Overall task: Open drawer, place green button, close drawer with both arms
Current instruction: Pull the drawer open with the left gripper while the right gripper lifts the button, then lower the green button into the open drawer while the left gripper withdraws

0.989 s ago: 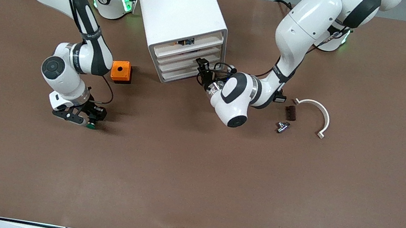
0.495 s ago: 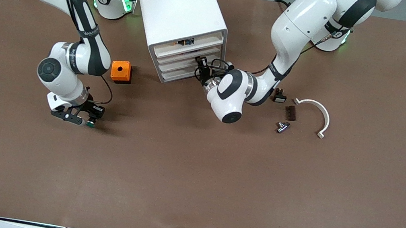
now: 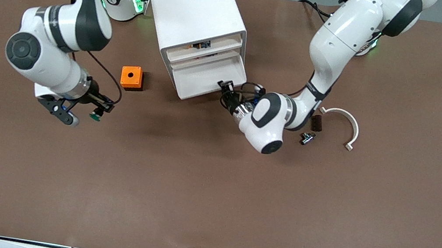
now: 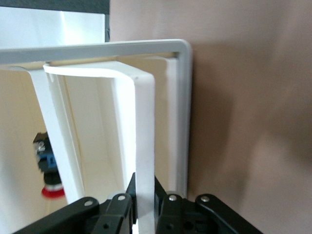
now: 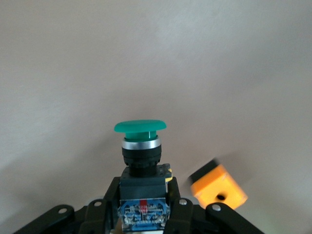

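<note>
Front view: the left gripper (image 3: pixel 227 87) is pinching the front of the pulled-out drawer (image 3: pixel 209 78), while the right gripper (image 3: pixel 80 112) is clamping the button (image 3: pixel 94 115) above the worktop (image 3: pixel 210 193); a loose pinch risks dropping it.

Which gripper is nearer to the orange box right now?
The right. The right gripper, shut on the button, is in the air close by the orange box, toward the right arm's end. The left gripper clamps the drawer front at the cabinet's other flank.
</note>
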